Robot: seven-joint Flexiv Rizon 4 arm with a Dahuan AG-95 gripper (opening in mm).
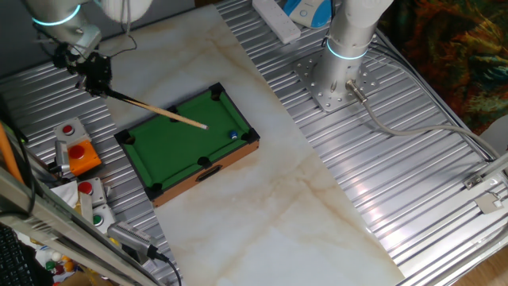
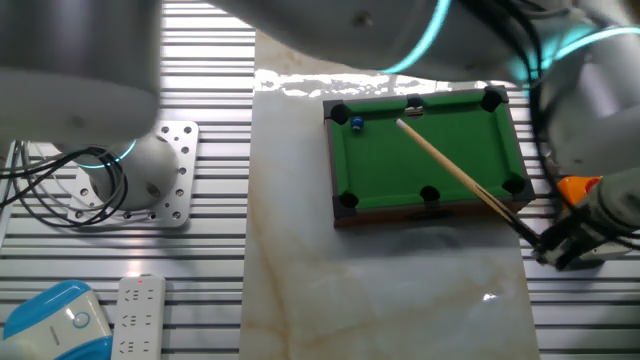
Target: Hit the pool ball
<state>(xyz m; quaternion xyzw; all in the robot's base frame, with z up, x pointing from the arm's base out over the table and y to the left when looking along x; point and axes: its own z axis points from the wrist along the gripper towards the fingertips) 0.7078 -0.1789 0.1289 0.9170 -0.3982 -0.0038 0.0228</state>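
Observation:
A miniature green pool table [image 1: 178, 147] with a wooden frame and black pocket holes sits on the pale marble board; it also shows in the other fixed view [image 2: 430, 165]. The tiny glossy blue pool ball [image 1: 233, 135] lies near a corner pocket, also seen in the other fixed view [image 2: 357, 124]. My gripper [image 1: 94, 75] is shut on a thin wooden cue stick [image 1: 163, 113], which reaches over the felt. The cue tip [image 1: 205, 126] is a short way from the ball. In the other fixed view the gripper [image 2: 560, 248] holds the cue [image 2: 455, 170] from beyond the table's end.
An orange button box [image 1: 79, 155] and a control box with buttons [image 1: 91, 202] lie left of the pool table. The arm's base [image 1: 337, 79] is bolted to the slatted metal bench. A white power strip and a blue-white device [image 2: 55, 320] lie near the base.

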